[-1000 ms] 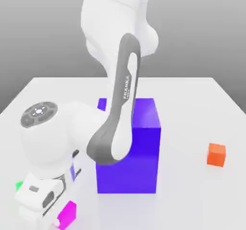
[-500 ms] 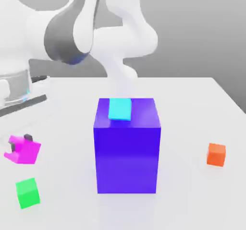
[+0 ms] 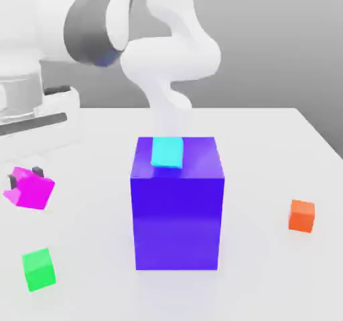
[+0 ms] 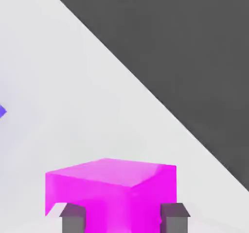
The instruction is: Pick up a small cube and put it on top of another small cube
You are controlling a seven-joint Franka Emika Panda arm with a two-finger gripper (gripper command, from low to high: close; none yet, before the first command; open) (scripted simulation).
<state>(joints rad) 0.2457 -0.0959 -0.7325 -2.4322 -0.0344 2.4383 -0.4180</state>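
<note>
White tabletop (image 3: 268,145) under a grey backdrop carries a big blue-purple block (image 3: 177,212) topped by a cyan cube (image 3: 167,153). At the exterior view's left, the gripper (image 4: 124,216) has its jaws clamped on the small magenta cube (image 3: 30,189), held tilted above the table. Below it sits a green cube (image 3: 38,269); an orange cube (image 3: 302,215) lies well apart, right.

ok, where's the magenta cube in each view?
Exterior view: magenta cube near the left edge, above the green cube, held in the gripper.
Hand view: magenta cube between the fingertips.
Shared landmark: the big blue-purple block, whose corner is a sliver in the hand view.
</note>
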